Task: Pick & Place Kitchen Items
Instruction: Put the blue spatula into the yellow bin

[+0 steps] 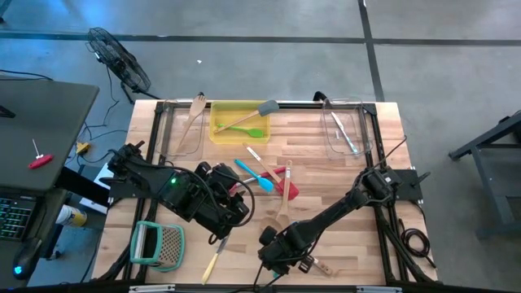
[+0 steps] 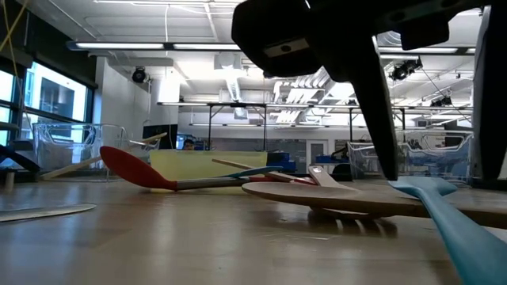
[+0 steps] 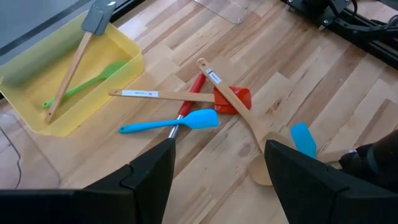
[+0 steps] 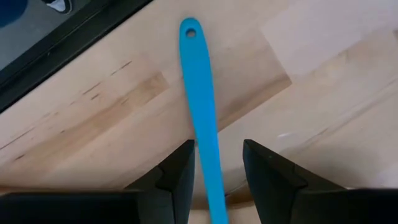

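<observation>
Two arms work over the wooden surface (image 1: pixel 326 163). Right gripper (image 4: pixel 216 171) sits low at the front edge, fingers astride a blue spatula handle (image 4: pixel 200 112); fingers look close on both sides of it, but can't tell if they actually pinch it. Left gripper (image 3: pixel 217 165) hovers left of centre, fingers spread wide, nothing between them.

Loose utensils lie mid-surface: another blue spatula (image 3: pixel 171 122), a red spatula (image 3: pixel 229 99) with a wooden spoon (image 3: pixel 239 115) lying across it, and a red-handled metal utensil (image 3: pixel 158 94) crossing the red spatula's wooden handle.

Yellow tray (image 1: pixel 218 130) at the back holds a green spatula (image 1: pixel 244 132) and a grey-headed spatula (image 1: pixel 267 107) leaning over its rim. Clear bin (image 1: pixel 346 130) at back right holds a knife-like utensil. Wooden spoon (image 1: pixel 195 110) rests at back left. Knife with yellow handle (image 1: pixel 213 262) lies at the front, beside a teal grater (image 1: pixel 159 244).
</observation>
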`<control>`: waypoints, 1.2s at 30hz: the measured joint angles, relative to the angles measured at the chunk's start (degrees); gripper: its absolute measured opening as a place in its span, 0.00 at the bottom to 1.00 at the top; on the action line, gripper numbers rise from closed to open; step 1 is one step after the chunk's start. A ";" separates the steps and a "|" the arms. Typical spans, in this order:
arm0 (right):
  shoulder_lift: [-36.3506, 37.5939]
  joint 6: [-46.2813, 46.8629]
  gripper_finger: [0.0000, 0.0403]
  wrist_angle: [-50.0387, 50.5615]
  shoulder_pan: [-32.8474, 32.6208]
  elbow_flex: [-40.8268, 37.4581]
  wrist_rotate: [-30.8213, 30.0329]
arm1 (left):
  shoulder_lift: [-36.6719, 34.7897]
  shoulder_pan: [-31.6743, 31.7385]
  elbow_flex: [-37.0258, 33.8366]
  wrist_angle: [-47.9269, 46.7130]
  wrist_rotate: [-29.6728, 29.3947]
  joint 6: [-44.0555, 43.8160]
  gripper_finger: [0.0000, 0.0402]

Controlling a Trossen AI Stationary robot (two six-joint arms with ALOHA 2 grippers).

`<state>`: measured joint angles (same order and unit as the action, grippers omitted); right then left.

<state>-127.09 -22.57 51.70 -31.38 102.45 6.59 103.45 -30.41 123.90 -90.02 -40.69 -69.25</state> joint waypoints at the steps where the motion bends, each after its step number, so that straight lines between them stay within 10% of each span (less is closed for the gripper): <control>1: 0.00 0.11 0.32 0.06 0.00 0.00 0.00 | 0.01 -0.01 0.00 0.00 0.01 0.00 0.60; 21: 0.46 -0.47 0.31 -4.85 0.70 -8.61 -1.14 | 0.01 -0.01 0.00 0.02 -0.32 0.20 0.60; 36: 0.28 -4.26 0.07 -4.94 0.70 -8.68 -0.68 | 0.03 0.00 0.00 0.00 -0.37 0.20 0.60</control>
<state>-126.80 -26.83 46.76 -30.68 93.78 5.91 103.48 -30.41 123.90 -90.02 -41.06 -69.06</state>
